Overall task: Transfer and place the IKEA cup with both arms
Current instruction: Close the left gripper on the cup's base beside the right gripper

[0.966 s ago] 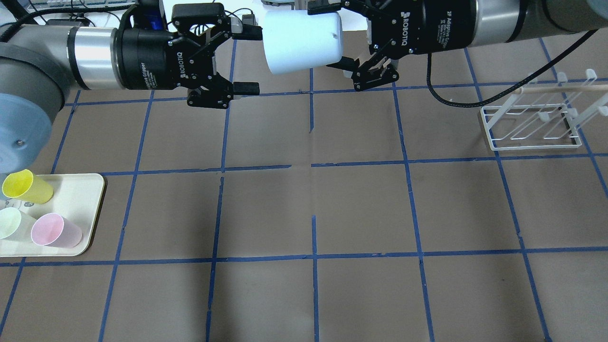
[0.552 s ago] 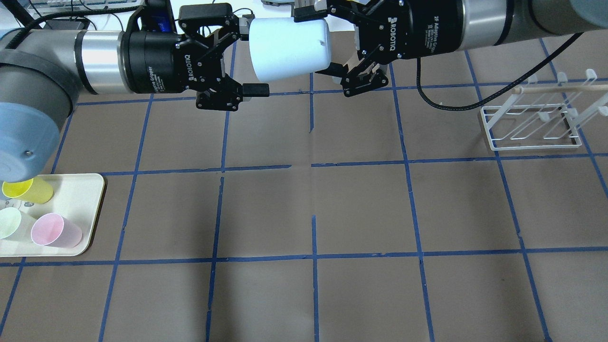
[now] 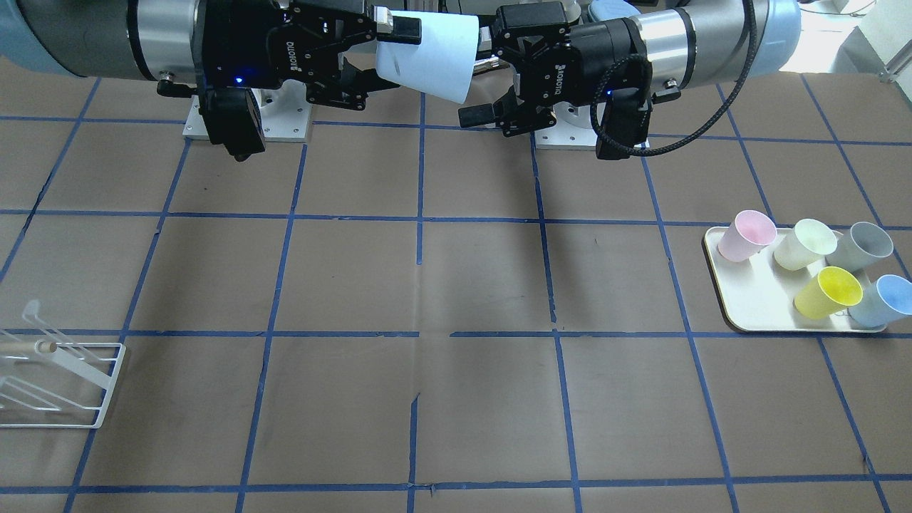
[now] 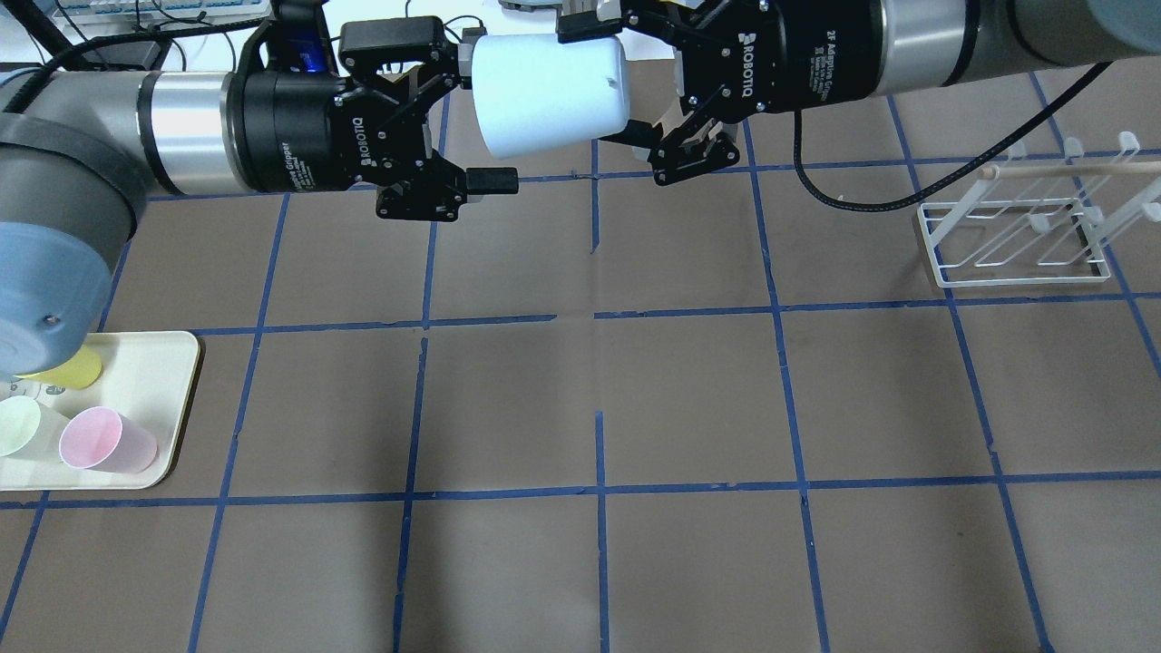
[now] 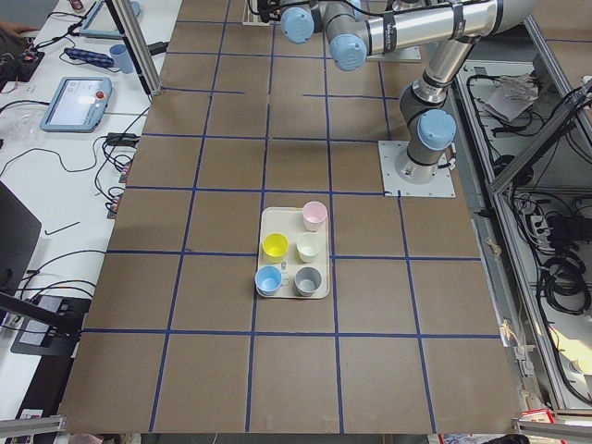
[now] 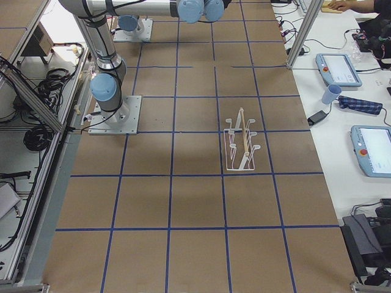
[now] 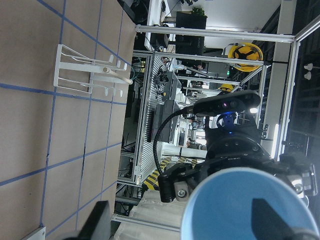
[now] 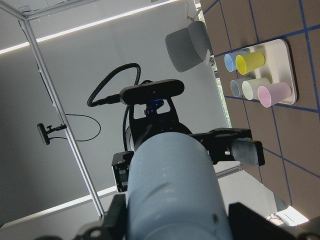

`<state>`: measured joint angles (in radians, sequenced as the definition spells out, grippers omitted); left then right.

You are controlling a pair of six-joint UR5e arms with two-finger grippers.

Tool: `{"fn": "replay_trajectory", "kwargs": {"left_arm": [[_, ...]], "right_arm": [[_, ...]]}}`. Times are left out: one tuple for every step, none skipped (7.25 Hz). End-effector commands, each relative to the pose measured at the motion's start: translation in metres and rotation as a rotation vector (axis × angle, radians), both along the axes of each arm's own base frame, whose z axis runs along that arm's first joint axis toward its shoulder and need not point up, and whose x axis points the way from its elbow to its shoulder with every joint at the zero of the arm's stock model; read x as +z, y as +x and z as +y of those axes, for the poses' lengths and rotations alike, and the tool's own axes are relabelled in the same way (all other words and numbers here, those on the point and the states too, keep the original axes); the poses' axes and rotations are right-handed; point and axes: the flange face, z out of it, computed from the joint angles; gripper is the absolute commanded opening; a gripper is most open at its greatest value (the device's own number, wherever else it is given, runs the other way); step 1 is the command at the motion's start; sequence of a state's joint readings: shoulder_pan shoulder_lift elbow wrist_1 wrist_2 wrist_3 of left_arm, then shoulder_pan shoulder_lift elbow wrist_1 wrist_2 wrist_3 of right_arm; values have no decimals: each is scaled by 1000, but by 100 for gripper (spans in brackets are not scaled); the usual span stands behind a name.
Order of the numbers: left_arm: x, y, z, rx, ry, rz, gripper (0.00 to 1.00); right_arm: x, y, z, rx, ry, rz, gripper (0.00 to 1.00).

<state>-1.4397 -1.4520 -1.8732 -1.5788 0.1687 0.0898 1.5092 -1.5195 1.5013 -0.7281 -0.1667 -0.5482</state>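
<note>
Overhead exterior view: the cup is held on its side in the air above the table, between the two grippers. The right gripper is clamped on the closed-bottom end, with one finger above the wall and one below it. The mouth is turned toward the left gripper, whose fingers are spread wide. One finger is set at the mouth. The other lies below the cup wall and apart from it. In the left wrist-mounted view a finger is seen in front of the open mouth; whether it is inside the mouth cannot be told.

Step in hand: the mid-air hand-over is judged to be under way. The cup is carried by the right gripper alone, and no grip is yet made by the left.

Next move:
1. The left fingers are to be closed on the cup wall near the rim. Light force is advised, since a thin plastic wall is likely to flex or slip.
2. The right fingers are to be opened only once the left hold is firm.
3. The right gripper is to be drawn back along the cup's axis.

The tray lies on the robot's left and the rack on its right. The tray is therefore judged the likelier place for setting down.
</note>
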Motion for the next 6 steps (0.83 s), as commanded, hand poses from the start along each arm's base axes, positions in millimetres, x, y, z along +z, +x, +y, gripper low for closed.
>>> {"fn": "replay_trajectory", "kwargs": {"left_arm": [[-5, 2, 5, 13, -14, 44, 100], [-8, 2, 6, 15, -27, 50, 100], [-8, 0, 6, 19, -39, 82, 100], [-8, 0, 6, 24, -44, 113, 100], [-6, 0, 5, 24, -53, 114, 100], [-9, -1, 6, 21, -52, 111, 98]], "right_arm": [[1, 0, -1, -1, 0, 0, 59], [2, -1, 0, -2, 0, 0, 59], [2, 0, 0, -1, 0, 0, 59], [2, 0, -1, -1, 0, 0, 59], [1, 0, -1, -1, 1, 0, 59], [2, -1, -1, -2, -2, 0, 59]]}}
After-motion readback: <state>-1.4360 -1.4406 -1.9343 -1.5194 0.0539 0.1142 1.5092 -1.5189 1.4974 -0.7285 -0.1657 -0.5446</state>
